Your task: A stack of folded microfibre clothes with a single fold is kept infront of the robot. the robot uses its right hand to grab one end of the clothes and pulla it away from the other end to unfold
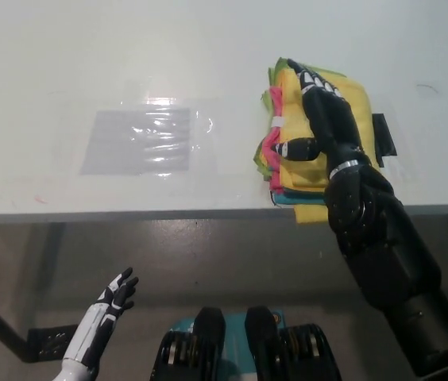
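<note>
**Yellow cloth on top, several layers at risk of lifting together**

Yellow microfibre tops the stack of cloths [307,143], with pink, green and teal edges showing beneath it along its left side. The stack sits at the near edge of the counter [129,63], its lowest yellow corner hanging just over that edge. The black right hand [319,111] lies flat across the stack's top, fingers spread and extended toward the stack's far edge, thumb out to the stack's left side; it presses on the cloth without gripping anything.

The likeliest fault, as I judge it, is grabbing more than one cloth: the edges lie tightly layered, so closing fingers could pinch two or three at once. Dragging could also slide the whole stack off the counter, since it already overhangs the edge. A pull on the folded side, not a free end, would shift the cloth without opening it.

Left of the stack, well apart, a clear plastic sheet [140,141] lies flat. A black tape mark [383,133] sits just right of the stack. The white left hand [113,298] rests below the counter edge, far left of the stack, fingers apart and empty.
</note>
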